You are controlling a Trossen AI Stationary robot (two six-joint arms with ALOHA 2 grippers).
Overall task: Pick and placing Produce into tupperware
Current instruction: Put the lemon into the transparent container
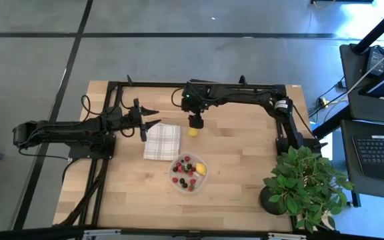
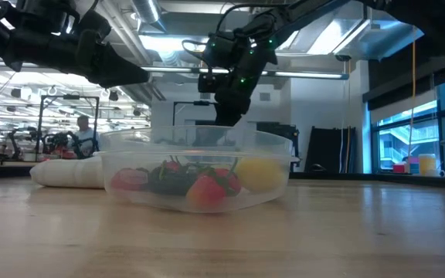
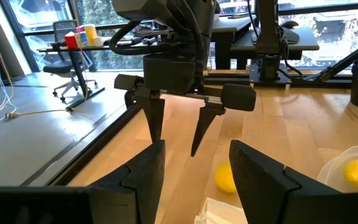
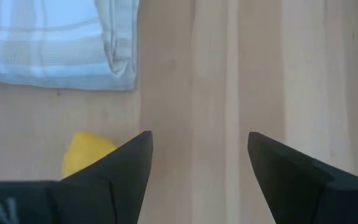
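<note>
- Wood-slat table (image 1: 245, 173) on a grey floor; lab room with big windows behind.
- Tupperware (image 1: 189, 174) sits near the table's middle, just past the corner of the folded checked cloth (image 1: 162, 141). It already holds several red and dark berries (image 2: 207, 188) plus 1 lemon (image 2: 259, 173).
- 1 loose lemon (image 1: 193, 131) lies on bare wood right beside the cloth's far corner, apart from the container.
- Right gripper (image 1: 195, 122) hangs over that lemon, fingers spread, nothing between them. In the right wrist view the lemon (image 4: 86, 152) sits off to one side of the gap, partly behind 1 finger, so it isn't centred.
- Left gripper (image 1: 147, 117) hovers off the cloth's other far corner, fingers apart, empty; looks like it's waiting. Its wrist view shows the right gripper's open fingers above the lemon.
- Potted plant (image 1: 305, 180) at the table's right corner, well clear.
- Step, as I read it: lining up the pick on the last loose lemon.
- Next calls for: shift sideways to centre the lemon between the fingers, drop, close, lift, carry to the tupperware.
- Risk: a round fruit could roll if 1 finger touches first.
</note>
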